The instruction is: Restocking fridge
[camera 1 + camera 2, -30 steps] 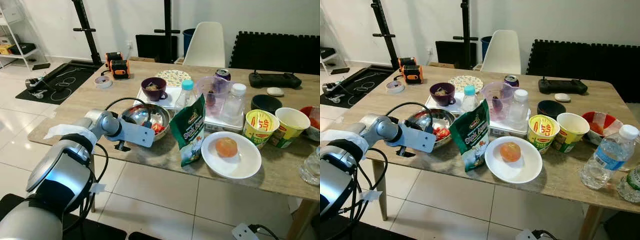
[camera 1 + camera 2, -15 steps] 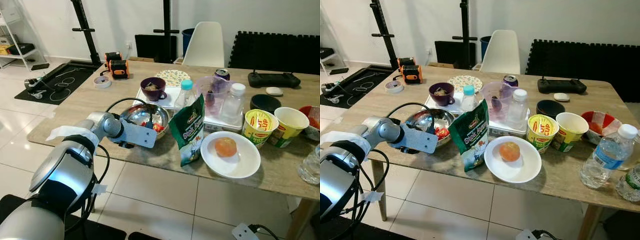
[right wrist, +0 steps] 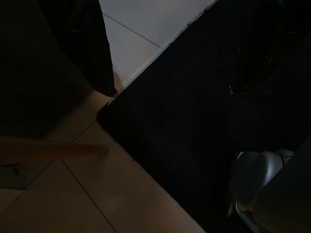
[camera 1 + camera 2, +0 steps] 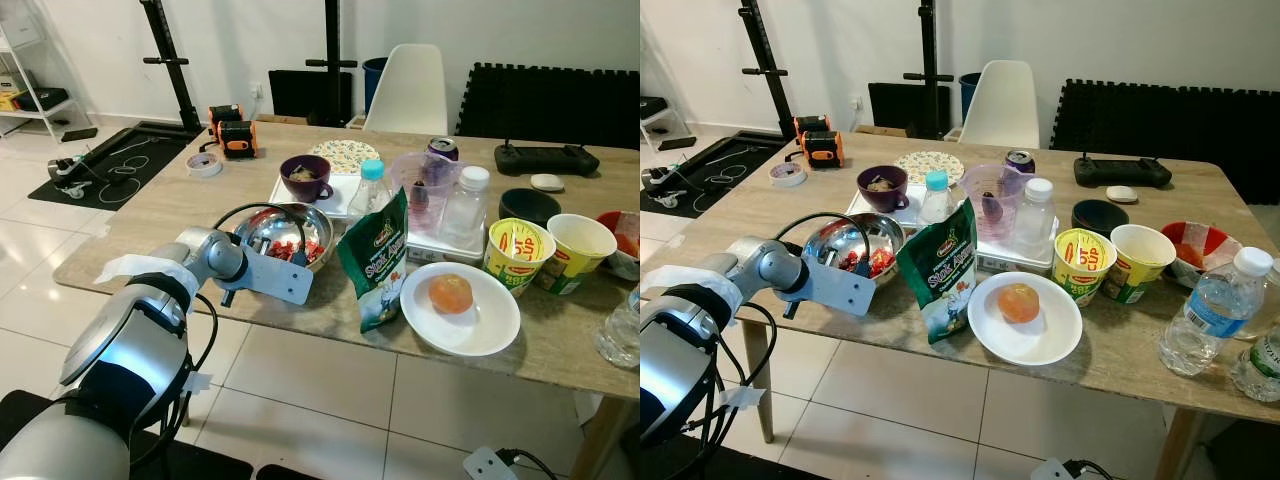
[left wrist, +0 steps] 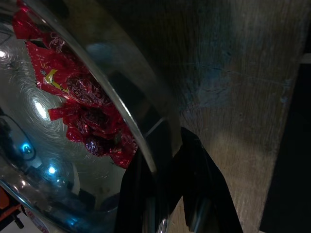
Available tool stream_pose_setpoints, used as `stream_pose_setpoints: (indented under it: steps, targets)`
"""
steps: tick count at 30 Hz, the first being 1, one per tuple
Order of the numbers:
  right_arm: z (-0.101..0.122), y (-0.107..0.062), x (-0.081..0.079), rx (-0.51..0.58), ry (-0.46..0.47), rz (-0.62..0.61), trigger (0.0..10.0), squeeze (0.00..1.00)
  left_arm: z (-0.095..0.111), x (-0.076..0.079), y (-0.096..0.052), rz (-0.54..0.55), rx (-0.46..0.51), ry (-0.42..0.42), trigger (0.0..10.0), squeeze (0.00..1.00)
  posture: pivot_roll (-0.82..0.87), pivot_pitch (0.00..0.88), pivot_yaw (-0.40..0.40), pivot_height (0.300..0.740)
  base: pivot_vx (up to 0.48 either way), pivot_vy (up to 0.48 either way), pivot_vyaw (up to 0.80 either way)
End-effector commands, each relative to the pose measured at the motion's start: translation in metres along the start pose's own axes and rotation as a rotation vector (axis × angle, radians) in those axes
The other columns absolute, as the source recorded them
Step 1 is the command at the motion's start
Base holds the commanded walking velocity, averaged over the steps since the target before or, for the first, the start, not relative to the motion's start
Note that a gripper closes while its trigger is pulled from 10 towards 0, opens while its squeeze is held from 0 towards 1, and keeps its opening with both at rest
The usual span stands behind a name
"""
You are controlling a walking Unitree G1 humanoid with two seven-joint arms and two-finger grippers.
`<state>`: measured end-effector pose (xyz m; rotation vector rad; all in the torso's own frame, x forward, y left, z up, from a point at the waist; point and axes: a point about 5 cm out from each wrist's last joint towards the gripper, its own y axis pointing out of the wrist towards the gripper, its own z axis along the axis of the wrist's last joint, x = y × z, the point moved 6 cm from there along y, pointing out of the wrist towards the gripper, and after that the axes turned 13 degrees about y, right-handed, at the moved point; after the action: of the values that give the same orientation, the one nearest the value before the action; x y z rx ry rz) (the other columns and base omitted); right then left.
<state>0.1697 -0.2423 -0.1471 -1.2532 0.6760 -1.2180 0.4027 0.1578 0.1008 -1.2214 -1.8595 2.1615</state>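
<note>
Gripping the near rim of the steel bowl point(image 4: 278, 232) with the left gripper point(image 5: 167, 179): one black finger inside the wall, one outside, clamped on the rim. Holding red wrappers point(image 5: 82, 104) in the bowl's bottom. Sitting at the near left of the table point(image 4: 150, 215), just beside the green snack bag point(image 4: 380, 262), with a purple bowl point(image 4: 305, 176) and a blue-capped bottle point(image 4: 371, 190) close behind.

Judging the step as lifting the bowl clear for carrying to the fridge. Doing it well probably means:
- keeping the pinch firm, since a thin, slick rim held at one edge tends to pivot downward;
- raising straight up before pulling back, avoiding the bag and the bottle;
- holding the bowl level, keeping the loose wrappers from sliding out;
- moving slowly, the far side being unsupported.

Right gripper: fingers not made out, so unable to tell open or closed; its wrist view looking down at pale floor tiles and a dark mat point(image 3: 194, 121), arm apparently idle.
</note>
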Motion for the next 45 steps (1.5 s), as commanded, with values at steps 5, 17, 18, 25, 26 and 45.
stream_pose_setpoints:
  steps: [5, 17, 18, 25, 26, 45]
  targets:
    - [0.001, 0.000, -0.003, -0.001, 0.008, 0.004, 10.0, 0.00, 0.009, 0.005, 0.001, -0.053, 0.051, 0.020, 0.0, 0.00, -0.09, 0.000, 0.038, 0.740, 0.000, 0.000, 0.00]
    - [0.001, 0.000, -0.002, -0.001, 0.008, 0.003, 10.0, 0.00, 0.029, -0.016, -0.017, -0.058, 0.172, 0.114, 0.0, 0.00, -0.08, 0.000, 0.036, 0.740, 0.000, 0.000, 0.00]
    - [0.001, 0.000, -0.002, -0.001, 0.008, 0.003, 10.0, 0.00, 0.032, -0.018, -0.019, -0.059, 0.186, 0.131, 0.0, 0.00, -0.08, 0.000, 0.039, 0.740, 0.000, 0.000, 0.00]
    - [0.001, 0.000, -0.003, -0.001, 0.009, 0.005, 10.0, 0.00, 0.028, -0.024, -0.028, -0.046, 0.172, 0.146, 0.0, 0.00, -0.08, 0.000, 0.041, 0.740, 0.000, 0.000, 0.00]
    - [0.001, 0.000, -0.003, -0.001, 0.009, 0.005, 10.0, 0.00, 0.028, -0.024, -0.028, -0.046, 0.172, 0.146, 0.0, 0.00, -0.08, 0.000, 0.041, 0.740, 0.000, 0.000, 0.00]
    - [0.001, 0.000, -0.002, -0.001, 0.009, 0.004, 10.0, 0.00, -0.040, -0.029, -0.081, 0.059, -0.042, -0.050, 0.0, 0.00, -0.08, 0.000, 0.044, 0.740, 0.000, 0.000, 0.00]
